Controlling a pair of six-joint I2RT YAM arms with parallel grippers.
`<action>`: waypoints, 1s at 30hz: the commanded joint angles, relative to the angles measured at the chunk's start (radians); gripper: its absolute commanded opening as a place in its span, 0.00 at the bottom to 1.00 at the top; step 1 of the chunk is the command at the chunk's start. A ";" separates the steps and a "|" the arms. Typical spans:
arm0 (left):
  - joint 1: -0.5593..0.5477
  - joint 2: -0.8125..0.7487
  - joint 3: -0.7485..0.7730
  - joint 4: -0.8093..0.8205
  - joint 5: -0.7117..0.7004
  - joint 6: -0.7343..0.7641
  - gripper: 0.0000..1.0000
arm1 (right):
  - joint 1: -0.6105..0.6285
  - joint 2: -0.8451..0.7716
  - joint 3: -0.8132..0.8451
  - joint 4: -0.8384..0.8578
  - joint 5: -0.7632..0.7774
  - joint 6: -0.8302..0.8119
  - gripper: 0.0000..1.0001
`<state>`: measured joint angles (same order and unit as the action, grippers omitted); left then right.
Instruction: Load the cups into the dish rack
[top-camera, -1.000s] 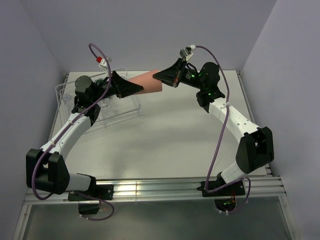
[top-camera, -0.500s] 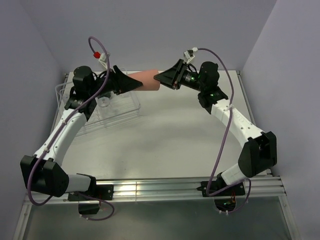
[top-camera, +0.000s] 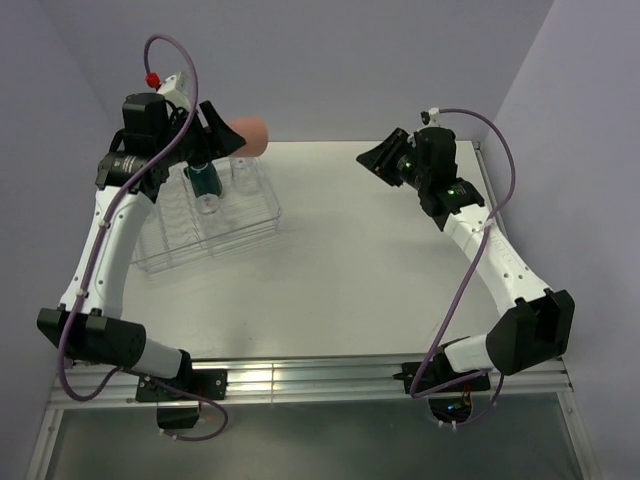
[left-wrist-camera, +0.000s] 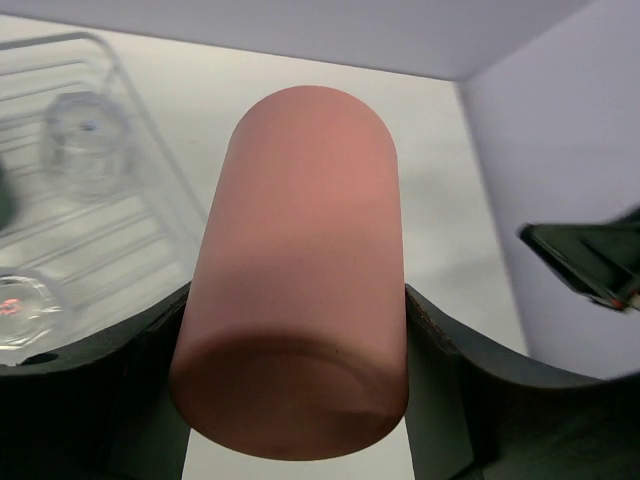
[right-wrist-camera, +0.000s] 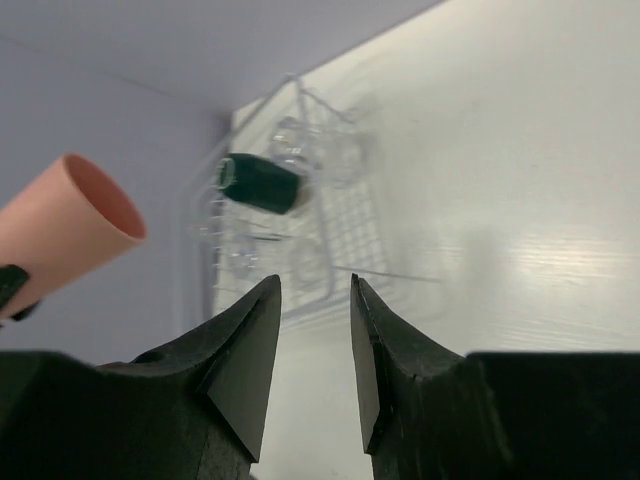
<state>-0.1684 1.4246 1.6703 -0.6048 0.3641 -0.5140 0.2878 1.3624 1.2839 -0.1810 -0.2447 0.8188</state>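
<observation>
The two arms start at the near edge of the white surface (top-camera: 340, 260) and reach toward the far wall.

The right arm bends up the right side. Its tool (top-camera: 378, 160) hangs in the air over the far right part of the surface. The two black fingers (right-wrist-camera: 245, 365) are a little apart, with a thin gap between them, and nothing is in that gap.

The left arm rises up the left side. Its tool (top-camera: 215, 138) is pinching the pink cup (top-camera: 246, 134). In the left wrist view the cup (left-wrist-camera: 300, 270) fills the middle, with a black finger pressed on each side of it. The cup lies on its side in the air (its open mouth faces the right arm, as the right wrist view shows). It is up over the far end of the rack (top-camera: 165, 250).

The rack sits on the far left part of the surface. Inside it are the green mug (top-camera: 203, 178) and clear cups (top-camera: 241, 172) (they are hard to count, since they are see-through). The mug is just below the left tool in the top view.
</observation>
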 joint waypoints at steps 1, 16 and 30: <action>0.000 0.075 0.106 -0.217 -0.232 0.129 0.00 | 0.001 0.003 0.025 -0.112 0.157 -0.127 0.42; -0.063 0.373 0.293 -0.389 -0.439 0.221 0.00 | 0.001 0.037 -0.023 -0.110 0.140 -0.188 0.42; -0.132 0.554 0.399 -0.454 -0.514 0.238 0.00 | 0.001 0.055 -0.024 -0.112 0.127 -0.208 0.42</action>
<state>-0.2913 1.9640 2.0193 -1.0401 -0.1135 -0.2966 0.2878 1.4090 1.2556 -0.3141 -0.1169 0.6331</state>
